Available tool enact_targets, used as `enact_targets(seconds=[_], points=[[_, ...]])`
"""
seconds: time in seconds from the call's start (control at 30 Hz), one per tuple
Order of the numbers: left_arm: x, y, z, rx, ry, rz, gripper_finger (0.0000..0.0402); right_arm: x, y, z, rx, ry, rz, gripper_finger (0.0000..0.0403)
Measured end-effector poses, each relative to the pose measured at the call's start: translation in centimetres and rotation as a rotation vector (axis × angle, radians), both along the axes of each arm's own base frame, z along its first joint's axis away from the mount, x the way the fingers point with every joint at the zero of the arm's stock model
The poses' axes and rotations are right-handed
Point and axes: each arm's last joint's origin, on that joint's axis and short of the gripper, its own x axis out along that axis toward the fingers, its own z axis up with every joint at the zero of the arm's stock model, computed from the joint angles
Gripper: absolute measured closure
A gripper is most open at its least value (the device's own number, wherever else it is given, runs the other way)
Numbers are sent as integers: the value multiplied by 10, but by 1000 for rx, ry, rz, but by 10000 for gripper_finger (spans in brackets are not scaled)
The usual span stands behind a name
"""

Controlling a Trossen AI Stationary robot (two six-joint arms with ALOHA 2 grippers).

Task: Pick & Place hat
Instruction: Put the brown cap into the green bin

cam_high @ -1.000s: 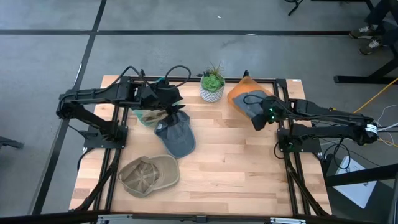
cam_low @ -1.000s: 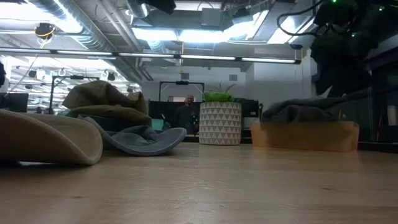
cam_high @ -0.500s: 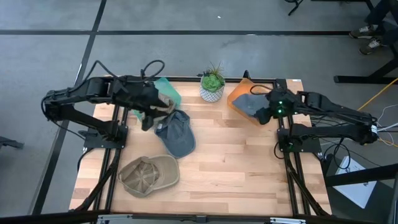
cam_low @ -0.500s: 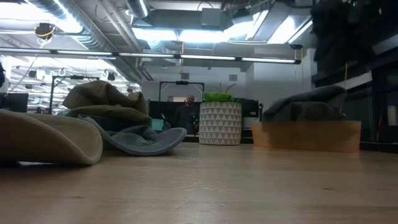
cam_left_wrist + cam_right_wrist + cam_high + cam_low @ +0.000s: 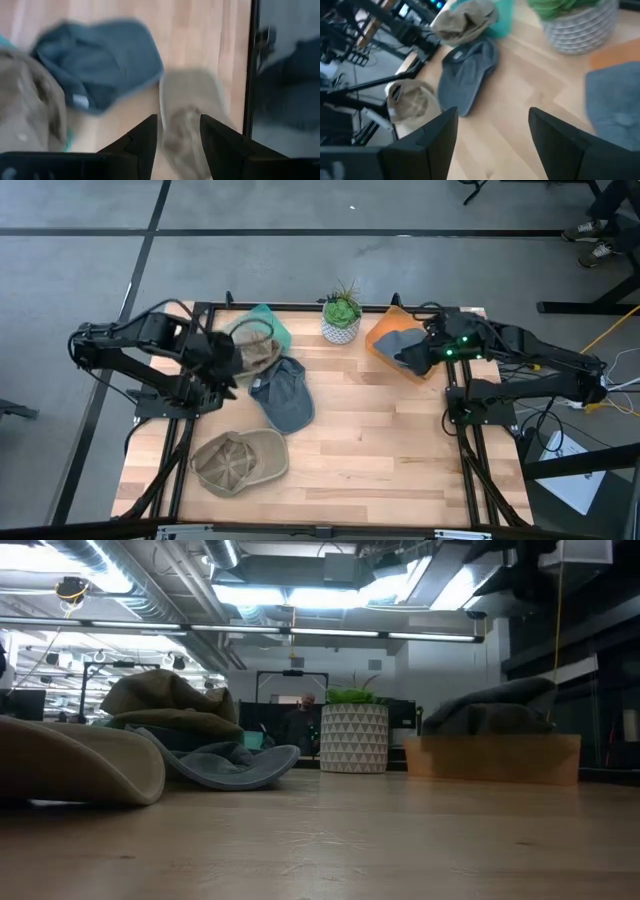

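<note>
A blue-grey cap (image 5: 283, 393) lies flat on the table's middle left, also seen in the left wrist view (image 5: 95, 65). A tan cap (image 5: 240, 460) sits upside down near the front edge. Another tan hat (image 5: 256, 348) rests in a teal bin (image 5: 272, 322) at the far left. A grey hat (image 5: 400, 345) lies in an orange bin (image 5: 380, 332) at the far right. My left gripper (image 5: 228, 375) hangs open above the table's left edge, left of the blue-grey cap, nothing between its fingers (image 5: 178, 120). My right gripper (image 5: 425, 353) is open above the orange bin's right side (image 5: 492, 112).
A potted plant (image 5: 342, 318) in a white patterned pot stands at the far edge between the two bins. Bare wood lies across the table's middle and near right. A black frame rail (image 5: 188, 430) runs along the left side.
My left gripper has drawn back from over the teal bin toward the table's left and near side, tipping steeper downward. My right gripper has risen from the grey hat in the orange bin. The caps on the table lie still.
</note>
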Motion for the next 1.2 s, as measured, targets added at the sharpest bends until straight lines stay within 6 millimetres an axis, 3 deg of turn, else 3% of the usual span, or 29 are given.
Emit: enact_targets(seconds=[0.23,0.47,0.67,0.83,1.2], points=[[2,-24,-9,-5,127,-77,258,29,12,-10,18,51,100,163],[18,-49,-24,55,180,-144,258,55,28,-27,11,147,201,163],[31,-70,-67,22,210,-175,258,69,42,-40,-2,214,280,163],[26,-70,-105,139,297,-109,258,75,51,-47,14,249,303,163],[28,-72,-170,112,273,-70,258,86,61,-58,57,290,302,163]])
